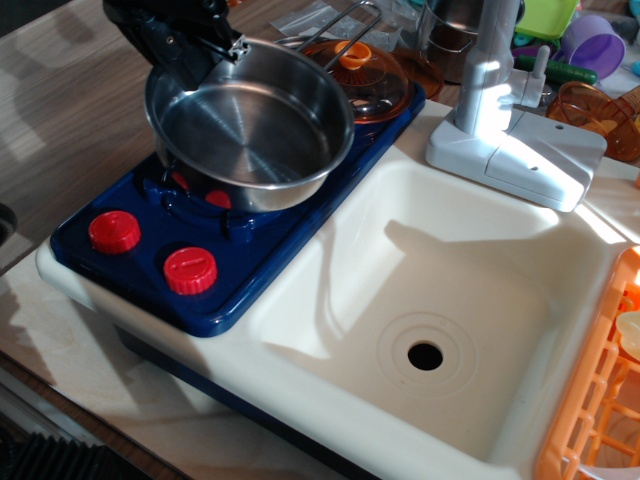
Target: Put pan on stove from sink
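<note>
The shiny steel pan [250,125] hangs tilted just above the near burner of the dark blue stove [255,265]. Its wire handle [340,30] points to the back right. My black gripper [195,50] is shut on the pan's far-left rim, at the top left of the view. The stove's two red knobs [190,270] sit at its front edge. The cream-white sink [440,290] lies to the right, with its round drain hole [425,355] showing and nothing in the basin.
An orange transparent lid [365,75] sits on the far burner, right behind the pan. The grey-white faucet [490,90] stands behind the sink. An orange dish rack [595,400] is at the right edge. A steel pot [450,35] and coloured toys lie at the back.
</note>
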Controlling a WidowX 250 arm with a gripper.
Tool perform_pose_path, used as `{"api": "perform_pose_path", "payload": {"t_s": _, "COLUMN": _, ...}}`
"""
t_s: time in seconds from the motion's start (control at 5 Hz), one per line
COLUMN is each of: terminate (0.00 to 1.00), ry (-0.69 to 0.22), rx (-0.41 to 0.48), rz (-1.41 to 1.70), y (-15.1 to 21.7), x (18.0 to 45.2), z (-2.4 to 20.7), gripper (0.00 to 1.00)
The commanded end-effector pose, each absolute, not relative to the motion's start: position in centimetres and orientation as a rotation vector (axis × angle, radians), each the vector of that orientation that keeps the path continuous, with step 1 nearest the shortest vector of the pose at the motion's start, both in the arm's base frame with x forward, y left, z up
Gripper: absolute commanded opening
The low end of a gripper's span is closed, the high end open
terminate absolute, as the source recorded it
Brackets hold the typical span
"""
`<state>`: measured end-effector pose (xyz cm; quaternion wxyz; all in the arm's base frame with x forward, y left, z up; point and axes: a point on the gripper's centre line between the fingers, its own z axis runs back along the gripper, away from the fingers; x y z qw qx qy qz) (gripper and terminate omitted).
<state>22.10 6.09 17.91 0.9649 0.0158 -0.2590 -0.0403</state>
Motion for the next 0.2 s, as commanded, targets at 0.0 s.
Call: {"api": "perform_pose_path", "payload": {"t_s": 0.0, "terminate": 1.0, "ry": -0.656, "rx": -0.079, "rz": -0.096, "y": 7.22, "x": 23.38, "z": 17.69, "gripper": 1.0}}
